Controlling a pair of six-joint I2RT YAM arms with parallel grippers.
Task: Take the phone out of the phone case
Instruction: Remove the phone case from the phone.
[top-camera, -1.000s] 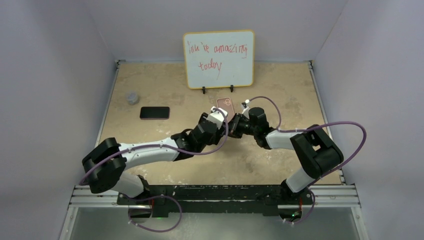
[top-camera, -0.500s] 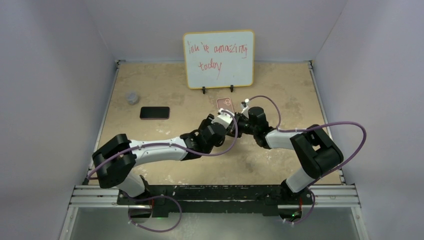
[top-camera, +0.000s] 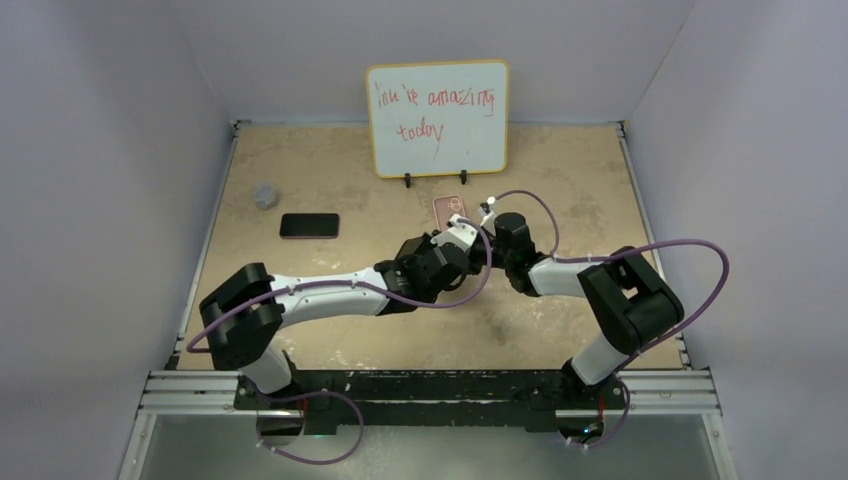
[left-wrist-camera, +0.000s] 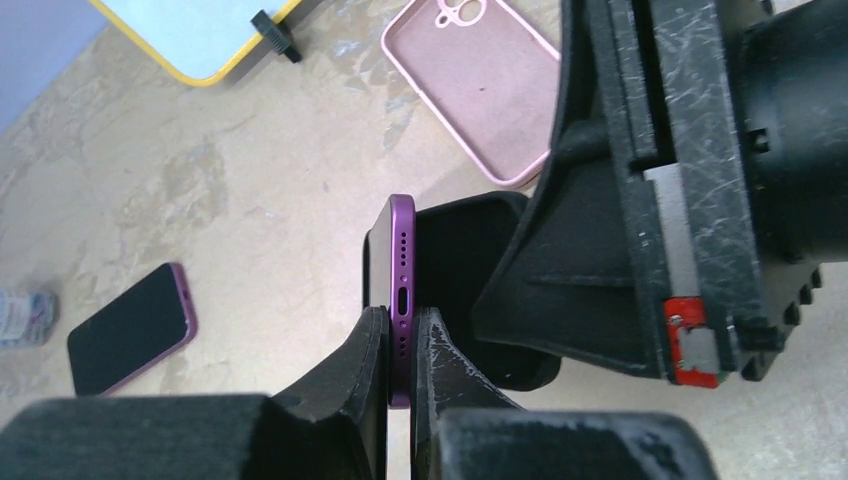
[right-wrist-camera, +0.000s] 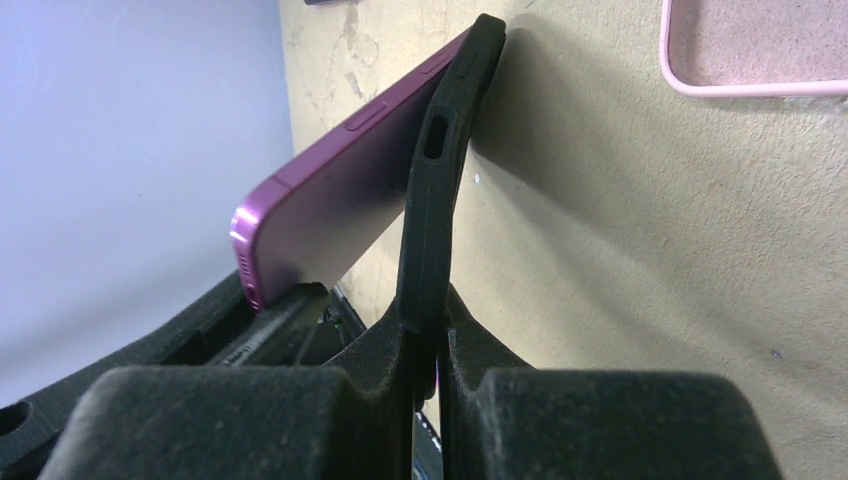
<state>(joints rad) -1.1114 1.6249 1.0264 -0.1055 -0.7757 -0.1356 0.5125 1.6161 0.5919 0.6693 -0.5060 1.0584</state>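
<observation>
A purple phone (left-wrist-camera: 402, 250) stands edge-on, its lower end with the charging port pinched between the fingers of my left gripper (left-wrist-camera: 401, 318), which is shut on it. Behind it sits the black phone case (left-wrist-camera: 462, 255). In the right wrist view my right gripper (right-wrist-camera: 428, 315) is shut on the case (right-wrist-camera: 432, 200). There the phone (right-wrist-camera: 340, 190) leans away from the case at its near end, while its far end still sits in the case's tip. Both grippers meet mid-table, left gripper (top-camera: 468, 240) against right gripper (top-camera: 490, 246).
An empty pink case (top-camera: 450, 208) lies just behind the grippers, below a whiteboard (top-camera: 438, 118) on a stand. A second dark phone (top-camera: 309, 225) lies to the left, with a small grey object (top-camera: 264, 195) beyond it. Walls close in three sides.
My left gripper has turned a little beside the right gripper, and its jaws have closed on the phone's lower end. The right arm has barely moved.
</observation>
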